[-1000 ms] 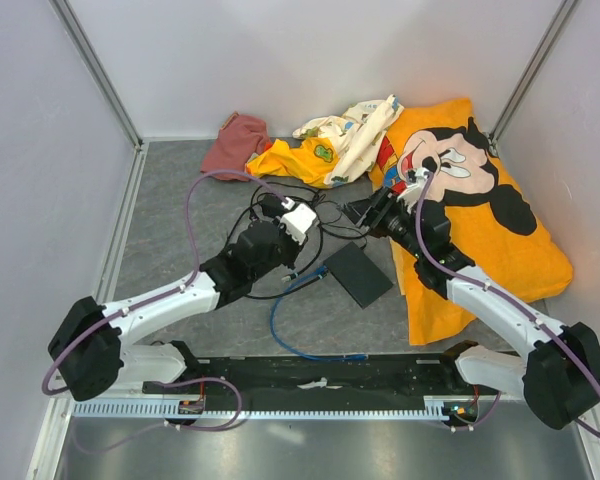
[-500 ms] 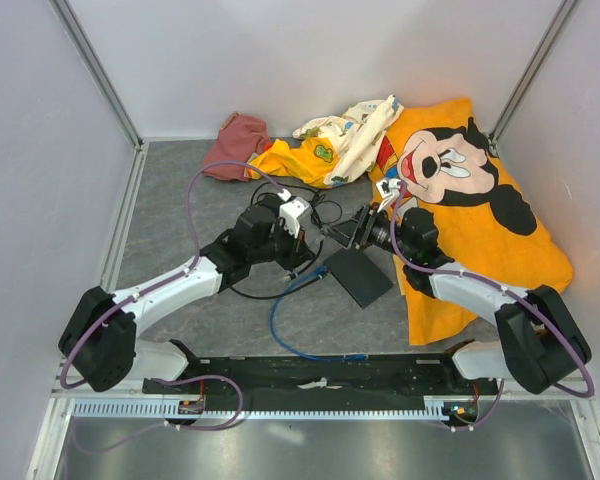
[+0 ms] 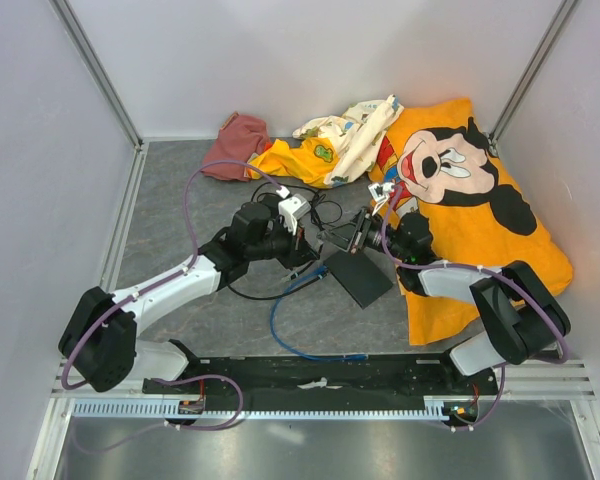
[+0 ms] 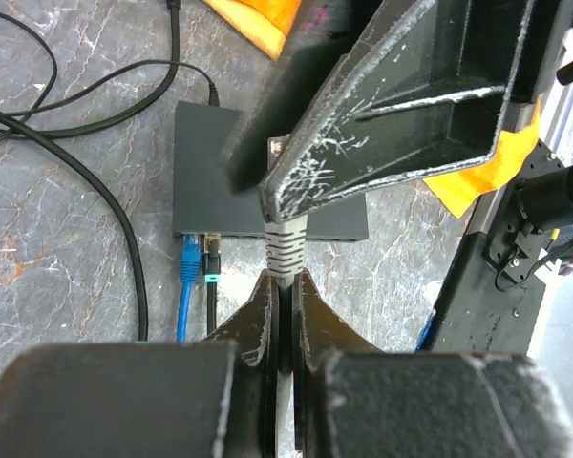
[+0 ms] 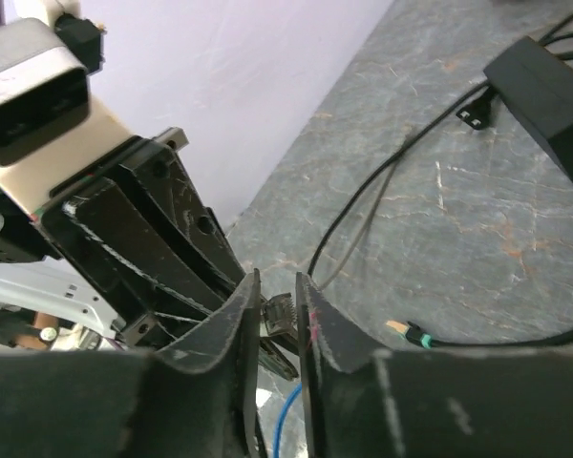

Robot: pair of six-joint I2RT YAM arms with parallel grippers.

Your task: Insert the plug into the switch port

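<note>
The plug (image 4: pixel 188 256) on its blue cable (image 4: pixel 181 310) is seen at the switch (image 4: pixel 267 172) edge, beside a black lead's connector (image 4: pixel 210 265); whether it is seated cannot be told. It is judged light, small and brittle at the clip, and best taken by its body. The left hand (image 4: pixel 285 286) is clamped on a grey ribbed boot (image 4: pixel 285 250). The right hand (image 5: pixel 278 291) is set narrowly around that boot, but a grip cannot be told. That edge is crowded by both.

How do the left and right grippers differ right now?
The left gripper is shut on the grey ribbed plug boot; the right gripper has fingers slightly apart around it, contact unclear. Left holds the boot's cable end; right sits at the connector end. Shared: both meet at that boot, close to the black switch.
</note>
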